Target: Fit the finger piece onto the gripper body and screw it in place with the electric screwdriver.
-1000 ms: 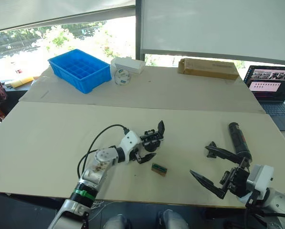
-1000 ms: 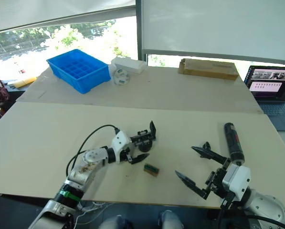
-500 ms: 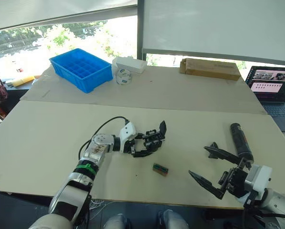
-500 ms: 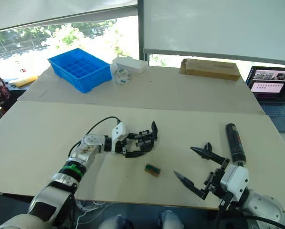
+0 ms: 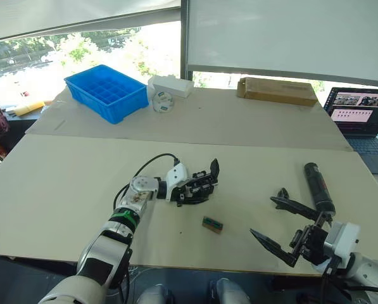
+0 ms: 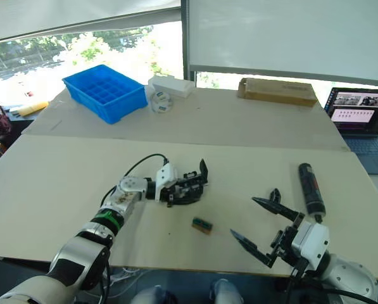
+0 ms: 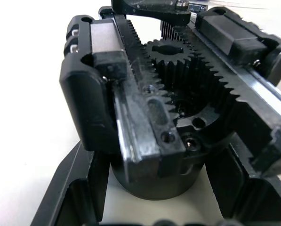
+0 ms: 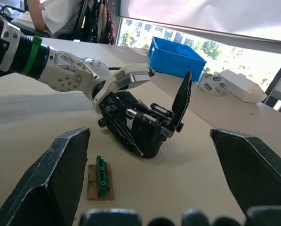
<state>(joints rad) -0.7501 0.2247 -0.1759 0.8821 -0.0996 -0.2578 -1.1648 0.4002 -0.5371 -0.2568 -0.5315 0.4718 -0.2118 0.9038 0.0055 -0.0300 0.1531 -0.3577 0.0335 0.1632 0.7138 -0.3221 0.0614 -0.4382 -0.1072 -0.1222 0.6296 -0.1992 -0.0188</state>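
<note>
The left gripper (image 5: 190, 190) clamps the gripper body (image 5: 201, 185) by its round base at mid-table; rigid, compact plastic with exposed gear teeth, it looks best held by that base. The right gripper (image 5: 282, 223) hangs open beside the electric screwdriver (image 5: 318, 188). Since half a second ago, the left fingers have closed in.

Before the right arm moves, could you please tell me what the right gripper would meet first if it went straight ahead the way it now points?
Probably the gripper body, which lies centred between the right gripper's open jaws, held by the left gripper. The small green-and-brown block lies nearer but off to one side; depth is unclear.
</note>
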